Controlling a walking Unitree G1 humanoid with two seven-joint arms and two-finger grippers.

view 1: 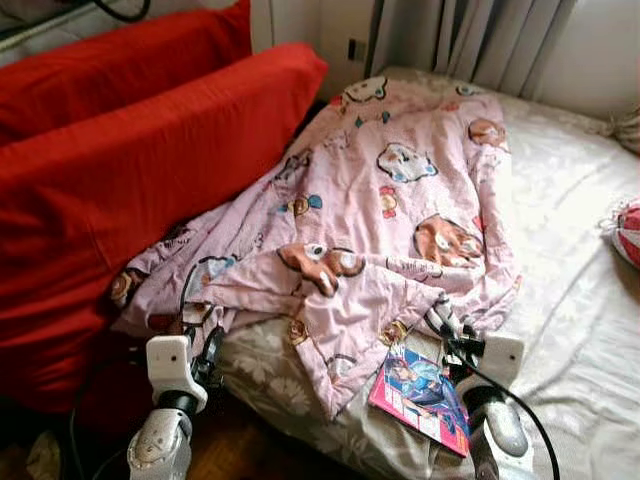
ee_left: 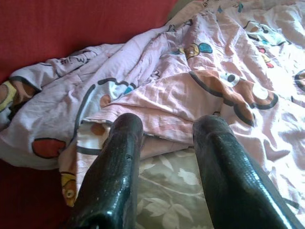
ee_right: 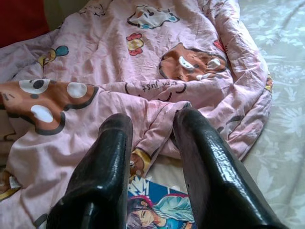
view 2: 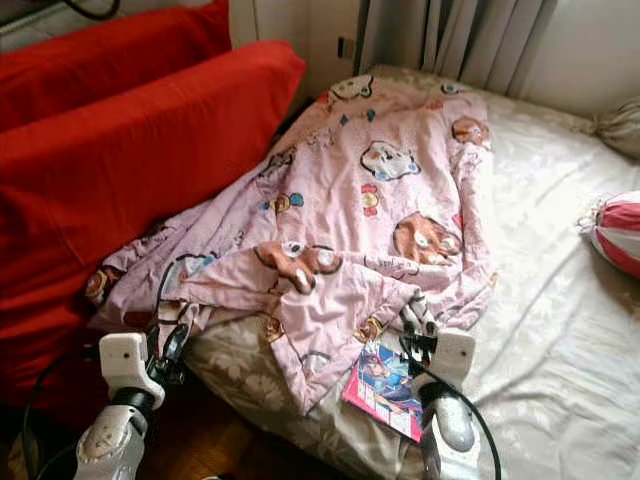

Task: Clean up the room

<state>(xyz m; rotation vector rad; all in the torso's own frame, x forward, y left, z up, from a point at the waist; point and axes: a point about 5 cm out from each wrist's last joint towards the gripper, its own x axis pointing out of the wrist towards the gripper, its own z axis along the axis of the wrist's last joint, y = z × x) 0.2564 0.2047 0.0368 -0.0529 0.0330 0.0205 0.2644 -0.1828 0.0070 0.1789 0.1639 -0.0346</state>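
Fingers (ee_left: 119, 167) on both my grippers are spread open, empty, low in frame by the bed (view 1: 570, 300). Pink blanket (view 1: 390, 210) is crumpled mid-frame, comic book (view 1: 420, 395) beside it, so tidying's barely started.

silver arms, white wrist blocks, black cables, glossy black fingers (ee_left: 114, 171)

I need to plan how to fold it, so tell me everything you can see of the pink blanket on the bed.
The pink blanket looks like thin, wrinkled cotton printed with cartoon animals. It lies crumpled and unfolded across the bed, its left edge bunched against the red cushions. One corner is flipped over near the front, overlapping the top of a comic book. The left gripper and right gripper, both open, hover at its near edge.
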